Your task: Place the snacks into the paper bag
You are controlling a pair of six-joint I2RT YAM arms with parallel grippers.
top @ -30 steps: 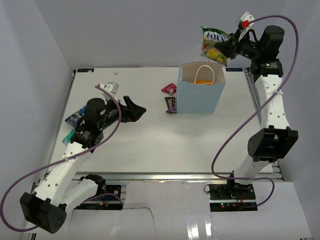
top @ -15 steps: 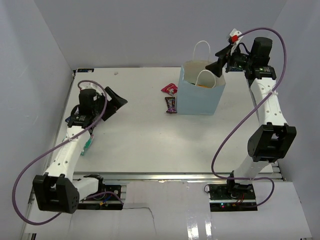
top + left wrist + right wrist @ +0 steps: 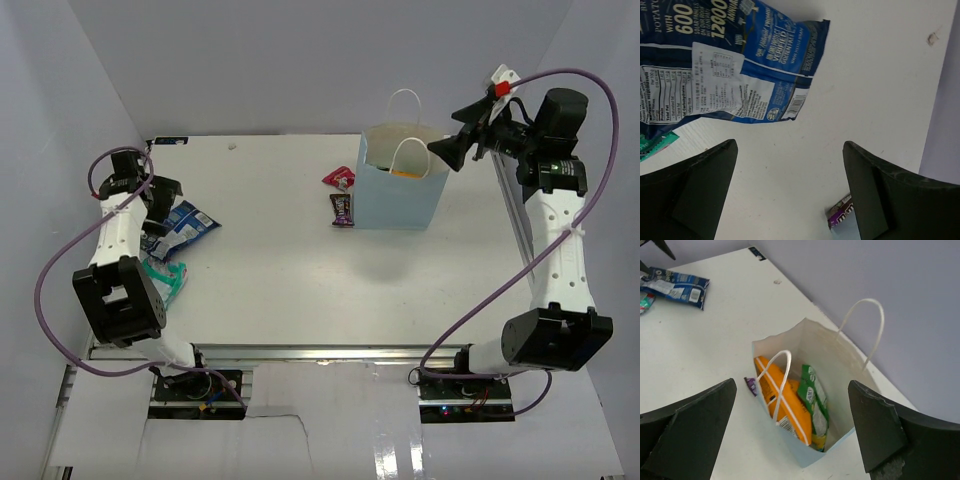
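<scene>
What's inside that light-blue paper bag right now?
Inside the paper bag stand an orange chip bag and a green candy bag. Anything beneath or behind them is covered.

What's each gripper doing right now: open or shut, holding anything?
Left gripper: open, holding nothing, near the blue snack packet.
Right gripper: open, holding nothing, above the paper bag.

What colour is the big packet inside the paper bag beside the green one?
Orange; the big packet shows best in the right wrist view.
</scene>
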